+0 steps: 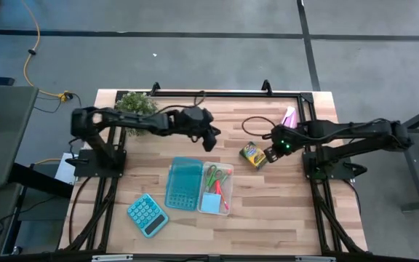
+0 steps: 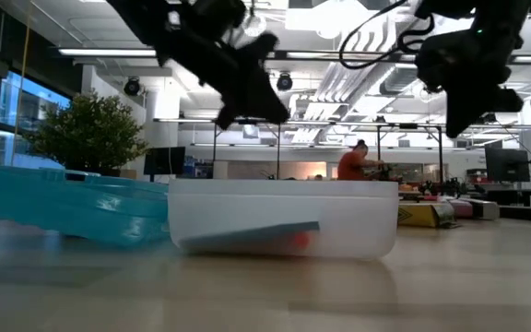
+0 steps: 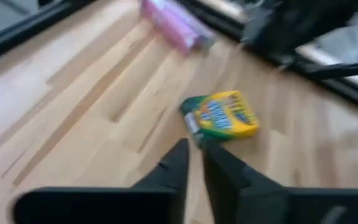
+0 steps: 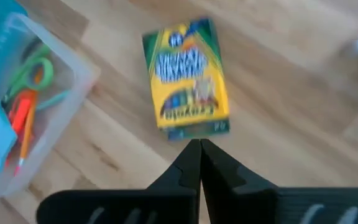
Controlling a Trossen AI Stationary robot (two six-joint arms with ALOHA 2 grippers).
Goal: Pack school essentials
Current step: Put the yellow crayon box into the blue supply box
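The yellow-green crayon box (image 1: 252, 155) lies flat on the wooden table, right of centre, also in the left wrist view (image 3: 224, 116) and the right wrist view (image 4: 186, 79). A clear bin (image 1: 217, 190) holds green-handled scissors (image 1: 217, 175), a light-blue note pad (image 1: 210, 203) and orange pencils (image 4: 21, 124). My left gripper (image 3: 195, 153) hangs above the table left of the crayon box, with a narrow gap between its fingers and nothing in it. My right gripper (image 4: 199, 145) is shut and empty, raised just off the crayon box's right end.
A teal lid (image 1: 184, 183) lies against the bin's left side. A teal calculator (image 1: 147, 215) sits near the front left. A pink-and-purple tube (image 1: 289, 116) lies at the far right, a small plant (image 1: 135, 102) at the far left. A black frame (image 1: 224, 94) edges the table.
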